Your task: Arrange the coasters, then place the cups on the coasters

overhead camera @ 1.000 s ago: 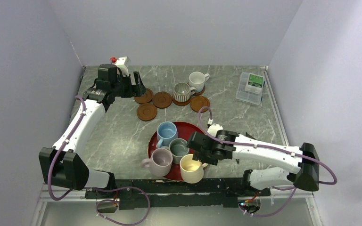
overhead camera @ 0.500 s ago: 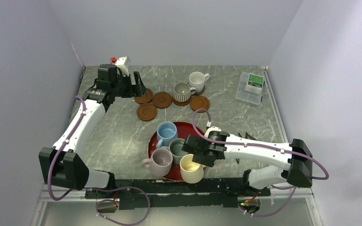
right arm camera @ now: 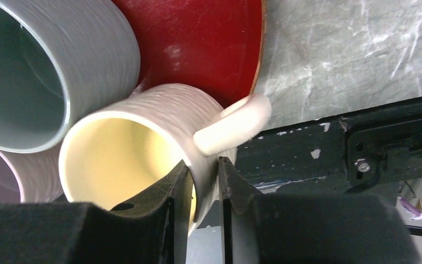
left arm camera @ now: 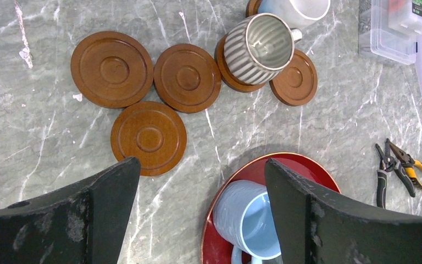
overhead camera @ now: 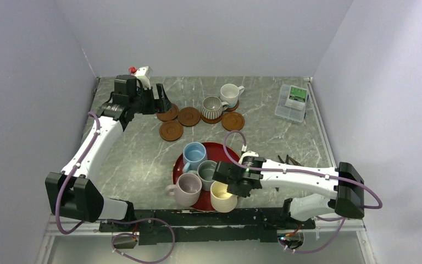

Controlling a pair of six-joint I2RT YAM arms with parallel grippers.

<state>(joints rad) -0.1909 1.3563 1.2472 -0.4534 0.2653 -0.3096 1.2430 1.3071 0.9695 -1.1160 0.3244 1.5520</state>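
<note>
Right wrist view: we see the right gripper (right arm camera: 202, 168) astride the wall of the cream-yellow cup (right arm camera: 121, 148). One finger is inside the bowl and one outside, just beside the handle (right arm camera: 233, 126). The jaws look pressed onto the wall from both sides.
Cream-yellow cup: upright at the near edge of the red tray (right arm camera: 198, 49), touching the grey-green cup (right arm camera: 60, 60).
Handling: we judge it to be stiff glazed ceramic, fairly heavy for a pinch, slick and easy to chip. Held by the rim, it hangs off-centre and may tilt or slip.
Where to hold: the wall next to the handle suits us, since the handle checks twisting. We would lift straight up to clear its neighbours.
Left gripper (left arm camera: 200, 165): spread wide and holding nothing, hanging above the coasters.
Coasters: four bare ones (overhead camera: 171, 130) lie at the far side of the table, and each could take this cup.
</note>
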